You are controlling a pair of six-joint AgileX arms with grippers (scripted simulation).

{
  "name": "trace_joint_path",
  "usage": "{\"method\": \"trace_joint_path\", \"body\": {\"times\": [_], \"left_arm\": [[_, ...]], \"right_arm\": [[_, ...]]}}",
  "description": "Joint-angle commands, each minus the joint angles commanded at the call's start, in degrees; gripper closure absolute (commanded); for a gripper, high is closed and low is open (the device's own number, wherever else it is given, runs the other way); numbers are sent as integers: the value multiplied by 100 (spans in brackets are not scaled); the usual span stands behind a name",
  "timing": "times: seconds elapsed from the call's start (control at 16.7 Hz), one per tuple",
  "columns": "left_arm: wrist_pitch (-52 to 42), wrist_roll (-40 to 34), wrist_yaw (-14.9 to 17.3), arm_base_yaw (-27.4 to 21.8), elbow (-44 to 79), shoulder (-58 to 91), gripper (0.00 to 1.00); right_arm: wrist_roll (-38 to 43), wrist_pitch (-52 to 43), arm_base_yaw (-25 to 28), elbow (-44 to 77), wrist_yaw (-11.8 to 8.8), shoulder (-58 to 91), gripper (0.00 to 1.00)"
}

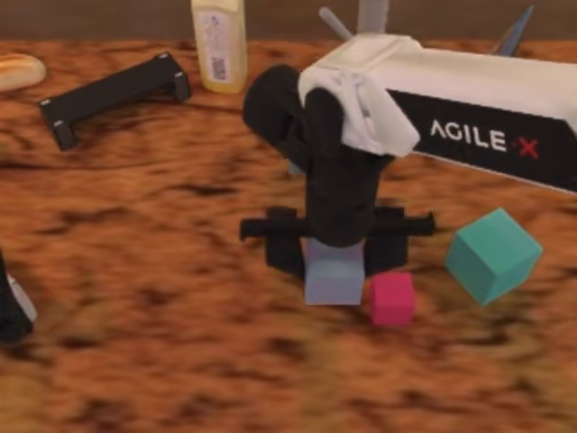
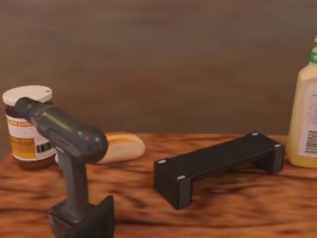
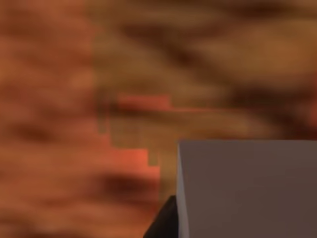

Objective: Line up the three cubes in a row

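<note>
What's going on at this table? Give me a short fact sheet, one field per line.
right arm: pincer down over the lavender-grey cube
pink cube: right beside the lavender-grey cube
teal cube: apart, further right, turned at an angle
left arm: parked at the table's left edge
clutter: black stand, yellow bottle, bread roll

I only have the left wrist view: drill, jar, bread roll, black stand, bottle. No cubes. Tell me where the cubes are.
Observer: In the top view, the lavender-grey cube is mid-table with the small pink cube right beside it. The teal cube is farther right, apart and turned at an angle.
Operator: Report the right gripper.
Observer: The right gripper points straight down onto the lavender-grey cube, which fills its wrist view's corner.
Operator: Now the left arm.
Observer: The left gripper sits idle at the top view's left edge, far from the cubes.
</note>
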Motion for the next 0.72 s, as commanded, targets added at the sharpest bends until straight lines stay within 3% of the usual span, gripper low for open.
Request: {"method": "trace_joint_path", "body": {"times": [0.24, 0.54, 0.72], "left_arm": [[0, 0, 0, 0, 0, 0, 0], [0, 0, 0, 0, 0, 0, 0], [0, 0, 0, 0, 0, 0, 0]], "right_arm": [[12, 836, 29, -571, 1, 216, 100], [15, 975, 41, -691, 1, 272, 100], [15, 975, 41, -691, 1, 272, 77]]}}
